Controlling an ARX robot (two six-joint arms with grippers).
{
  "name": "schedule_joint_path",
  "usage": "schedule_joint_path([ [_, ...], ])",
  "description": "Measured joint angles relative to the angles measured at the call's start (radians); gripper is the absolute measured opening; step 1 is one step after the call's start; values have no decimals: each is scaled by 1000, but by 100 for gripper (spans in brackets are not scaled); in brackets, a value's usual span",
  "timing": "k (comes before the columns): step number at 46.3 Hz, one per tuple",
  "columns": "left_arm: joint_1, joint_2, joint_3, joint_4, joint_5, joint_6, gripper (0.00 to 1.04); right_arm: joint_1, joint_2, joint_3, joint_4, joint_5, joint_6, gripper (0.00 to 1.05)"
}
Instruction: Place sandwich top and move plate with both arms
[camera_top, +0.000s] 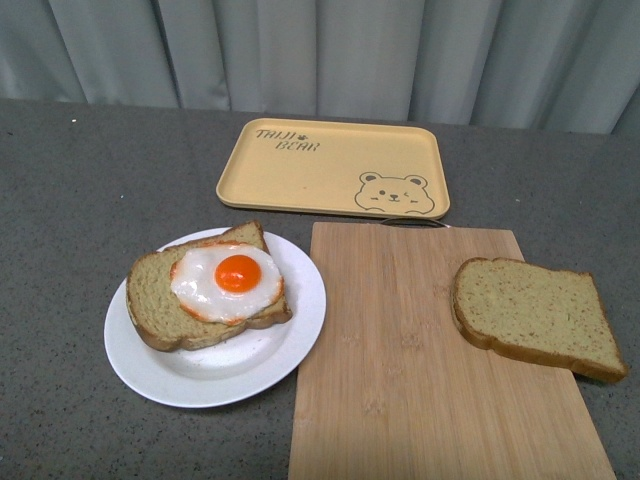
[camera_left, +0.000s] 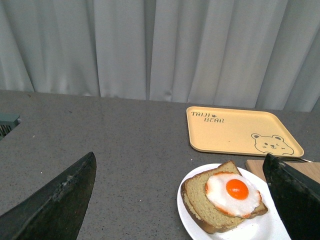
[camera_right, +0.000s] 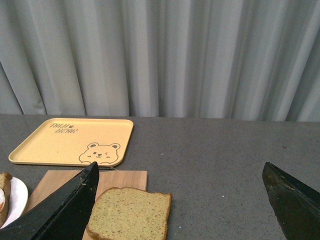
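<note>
The sandwich top (camera_top: 535, 314), a plain speckled tan slice, lies flat on the right part of a wooden cutting board (camera_top: 420, 370). It also shows in the right wrist view as the slice (camera_right: 131, 214). The white plate (camera_top: 290, 340) sits left of the board and bears a bread slice with a fried egg (camera_top: 226, 280). Neither arm shows in the front view. My left gripper (camera_left: 180, 167) is open above the table, with the plate (camera_left: 187, 220) between its fingers' line of sight. My right gripper (camera_right: 180, 175) is open, empty, short of the sandwich top.
A yellow rectangular tray (camera_top: 335, 165) with a bear drawing lies behind the board and plate. Grey curtains hang at the back of the dark grey table (camera_top: 70, 200). The board's right edge passes under the plain slice.
</note>
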Motion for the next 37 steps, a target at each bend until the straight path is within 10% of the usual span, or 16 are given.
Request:
schedule_joint_path([
  [32,0,0,0,0,0,0,98,0,0,0,0,1,0,95],
  [37,0,0,0,0,-2,0,98,76,148,8,89,362,-228,95],
])
